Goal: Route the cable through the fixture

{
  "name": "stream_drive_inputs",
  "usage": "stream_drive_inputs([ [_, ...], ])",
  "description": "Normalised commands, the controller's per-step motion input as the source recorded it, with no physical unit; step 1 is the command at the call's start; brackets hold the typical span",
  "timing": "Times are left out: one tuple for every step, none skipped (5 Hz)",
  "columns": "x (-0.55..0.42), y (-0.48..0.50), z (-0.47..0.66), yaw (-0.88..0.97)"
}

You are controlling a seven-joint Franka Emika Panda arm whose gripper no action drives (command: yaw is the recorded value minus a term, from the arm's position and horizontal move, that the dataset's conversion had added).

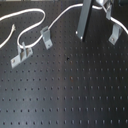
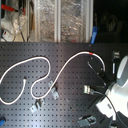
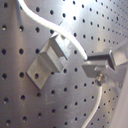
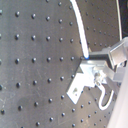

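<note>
Claw (image 3: 101,70): clenched on the cable (image 4: 79,25), as far as both wrist views show. One grey finger (image 4: 111,54) pinches the white cord right beside the fixture (image 4: 81,84); a short free length curls away past the grip.

Cable position: in the first wrist view the cord lies across the top of the grey clip, touching it. Whether it sits under the bent lip, cannot tell.

Step in hand (judgement): threading, cord brought to the clip but seating not confirmed. The next move calls for drawing the cord down and sideways so it slips behind the bent top, keeping tension light.

Surroundings: red tape band (image 2: 91,52) up-line from the claw. The rest of the cord loops off toward the second exterior view's left across the black perforated surface (image 1: 75,92). The wider bent clip (image 1: 46,35) and the two-post bracket (image 1: 20,55) stand well apart.

Obstruction: the finger itself crowds the clip.
</note>
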Motion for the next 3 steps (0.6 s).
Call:
stream_drive_inputs([
  [0.019, -0.021, 0.0, -0.21],
  [0.014, -0.056, 0.17, -0.19],
  [-0.026, -0.206, 0.41, -0.49],
])
